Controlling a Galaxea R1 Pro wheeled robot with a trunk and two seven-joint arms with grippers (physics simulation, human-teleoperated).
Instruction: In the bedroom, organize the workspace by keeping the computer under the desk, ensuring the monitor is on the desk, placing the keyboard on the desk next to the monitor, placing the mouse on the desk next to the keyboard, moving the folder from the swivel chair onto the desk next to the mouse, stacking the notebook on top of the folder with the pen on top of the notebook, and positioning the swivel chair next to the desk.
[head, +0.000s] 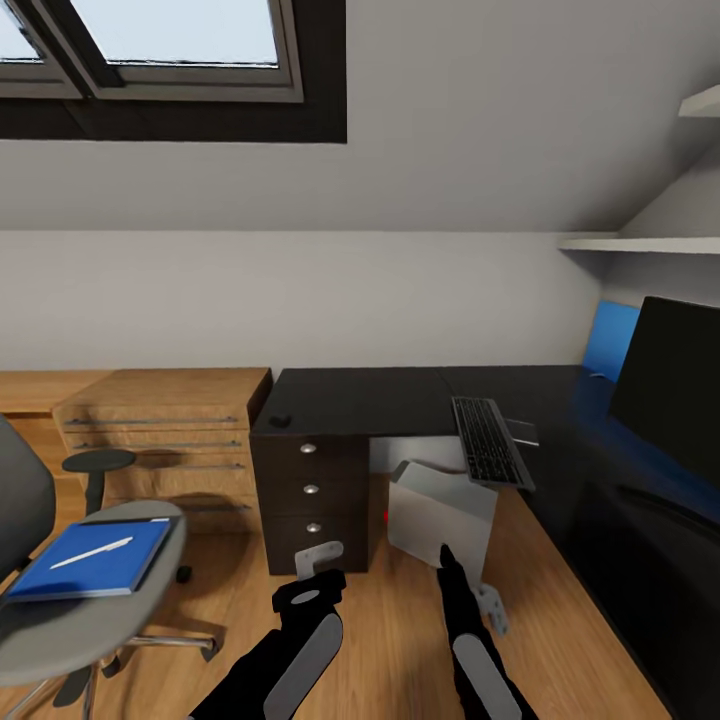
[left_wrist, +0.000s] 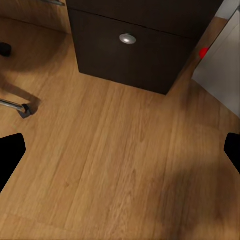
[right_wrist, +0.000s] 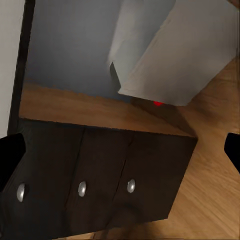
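The black desk (head: 400, 395) runs along the wall and turns down the right side. On it lie the keyboard (head: 488, 440), the dark grey notebook (head: 523, 432) just beside it, and a small black mouse (head: 280, 421) near the left end. The monitor (head: 668, 385) stands at the right. The pale computer (head: 440, 515) (left_wrist: 222, 70) (right_wrist: 180, 55) leans tilted on the floor under the desk, a red round thing showing behind it. The blue folder (head: 95, 558) rests on the swivel chair (head: 95, 610) seat with the pen (head: 92, 552) on top. My left gripper (head: 318, 565) (left_wrist: 120, 155) and right gripper (head: 465, 585) (right_wrist: 120, 150) hang open and empty over the floor before the desk.
The desk's black drawers (head: 310, 490) (left_wrist: 128, 55) (right_wrist: 100, 185) stand just ahead of my left gripper. A light wooden drawer unit (head: 160, 430) sits at the left wall. A blue wall panel (head: 610, 335) and white shelves (head: 640, 243) are at the right. Wooden floor (left_wrist: 115, 165) lies below.
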